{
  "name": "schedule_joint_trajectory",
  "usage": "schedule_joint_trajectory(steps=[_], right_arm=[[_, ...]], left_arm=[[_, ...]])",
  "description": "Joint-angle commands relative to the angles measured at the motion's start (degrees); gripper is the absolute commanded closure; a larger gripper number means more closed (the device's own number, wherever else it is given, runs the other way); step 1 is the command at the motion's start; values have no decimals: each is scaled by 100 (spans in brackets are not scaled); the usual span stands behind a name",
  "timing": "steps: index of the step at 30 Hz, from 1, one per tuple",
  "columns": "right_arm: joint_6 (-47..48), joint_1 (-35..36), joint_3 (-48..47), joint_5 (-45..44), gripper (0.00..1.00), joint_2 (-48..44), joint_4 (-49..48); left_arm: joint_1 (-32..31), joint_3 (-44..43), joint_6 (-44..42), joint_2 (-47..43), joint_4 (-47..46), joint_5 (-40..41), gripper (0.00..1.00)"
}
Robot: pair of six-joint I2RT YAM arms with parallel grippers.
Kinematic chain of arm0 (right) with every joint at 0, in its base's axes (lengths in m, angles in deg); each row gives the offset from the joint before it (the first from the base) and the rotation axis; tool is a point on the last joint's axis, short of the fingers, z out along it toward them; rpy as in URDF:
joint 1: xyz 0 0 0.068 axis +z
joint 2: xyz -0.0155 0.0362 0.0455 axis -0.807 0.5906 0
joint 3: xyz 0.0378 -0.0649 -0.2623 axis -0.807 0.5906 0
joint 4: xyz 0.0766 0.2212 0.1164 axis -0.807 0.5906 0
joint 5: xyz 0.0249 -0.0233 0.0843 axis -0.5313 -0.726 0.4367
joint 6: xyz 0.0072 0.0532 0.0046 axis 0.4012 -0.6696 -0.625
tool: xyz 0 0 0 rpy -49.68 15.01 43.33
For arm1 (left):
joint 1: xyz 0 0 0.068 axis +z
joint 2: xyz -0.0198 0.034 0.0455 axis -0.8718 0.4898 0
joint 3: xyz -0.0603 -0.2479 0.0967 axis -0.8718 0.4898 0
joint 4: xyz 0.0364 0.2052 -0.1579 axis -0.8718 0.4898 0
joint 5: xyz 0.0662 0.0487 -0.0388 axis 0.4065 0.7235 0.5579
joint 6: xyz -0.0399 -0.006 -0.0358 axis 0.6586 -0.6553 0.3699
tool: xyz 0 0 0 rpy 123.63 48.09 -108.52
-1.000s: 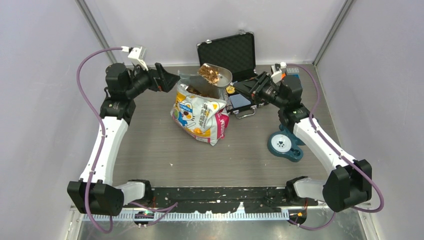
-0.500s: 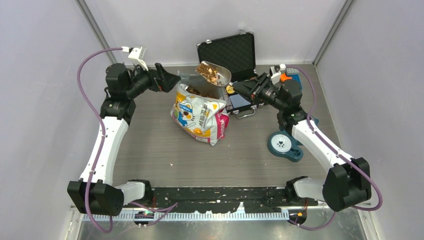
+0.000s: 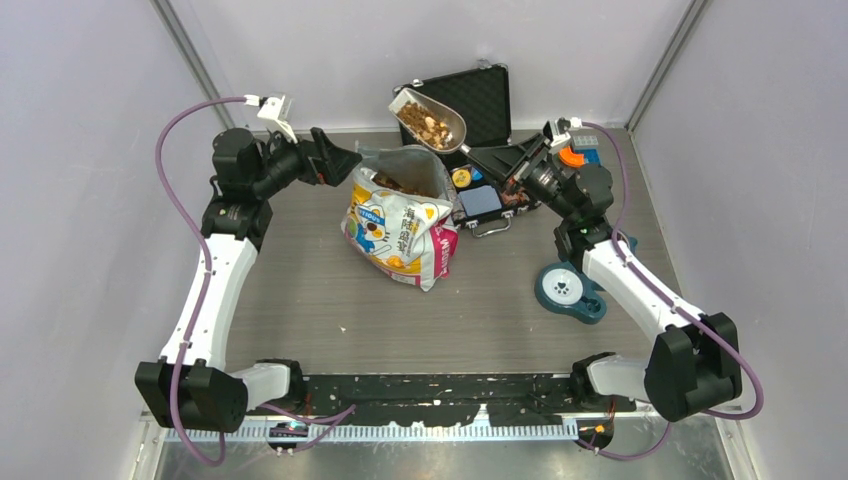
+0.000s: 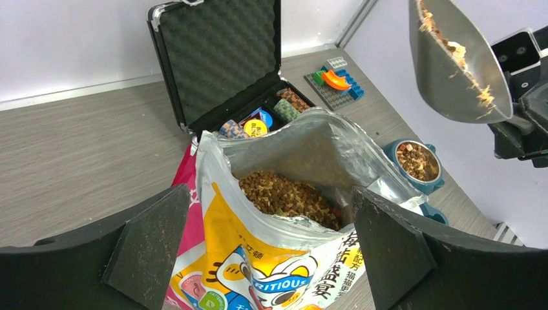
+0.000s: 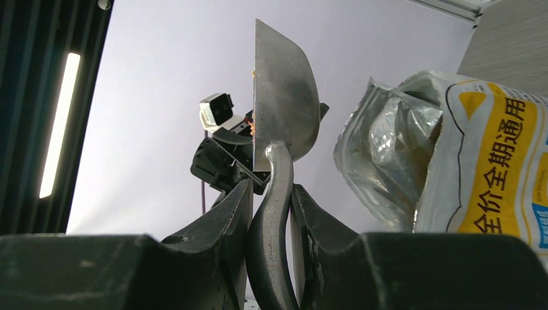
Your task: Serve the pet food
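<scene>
The pet food shows as brown kibble heaped in a metal scoop (image 3: 432, 120) and as a loose mass inside the open cartoon-cat bag (image 3: 400, 225). My right gripper (image 3: 490, 160) is shut on the scoop's handle (image 5: 274, 213) and holds the scoop high, behind and to the right of the bag's mouth. In the left wrist view the kibble (image 4: 287, 197) lies inside the bag, and the scoop (image 4: 452, 64) hangs at the upper right. My left gripper (image 3: 345, 160) is open, its jaws spread wide at the bag's left top edge (image 4: 271, 213). A teal bowl (image 3: 565, 287) on the right holds some kibble (image 4: 417, 161).
An open black foam-lined case (image 3: 460, 100) stands behind the bag with round poker chips (image 4: 258, 121) in it. A blue brick plate with an orange piece (image 3: 575, 152) lies at the back right. Grey walls close in on both sides.
My right gripper has lifted the loaded scoop up and back from over the bag's mouth, and the scoop now sits more level. The left arm and the bag have not moved.
</scene>
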Motion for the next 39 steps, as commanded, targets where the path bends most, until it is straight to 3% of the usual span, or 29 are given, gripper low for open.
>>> schedule_joint_trajectory(steps=[1,8,16,26,39], right_arm=[[-235,-12,-159,-80,95,-3,-1012],[-95,-36,-220,-149,95,-70,-762],[342,-453,-89,-184,95,-728,241],[1898,-2196,10,-664,95,-2616,3985],[2288,-4117,363,100,95,-3278,5302]], left_arm=[[43,-1,-13,-172,-308,-89,1],[39,8,-56,-201,-308,-92,1],[40,43,-157,-267,-296,34,1],[39,40,-249,-212,-355,66,1],[100,-35,-400,-38,-260,100,1]])
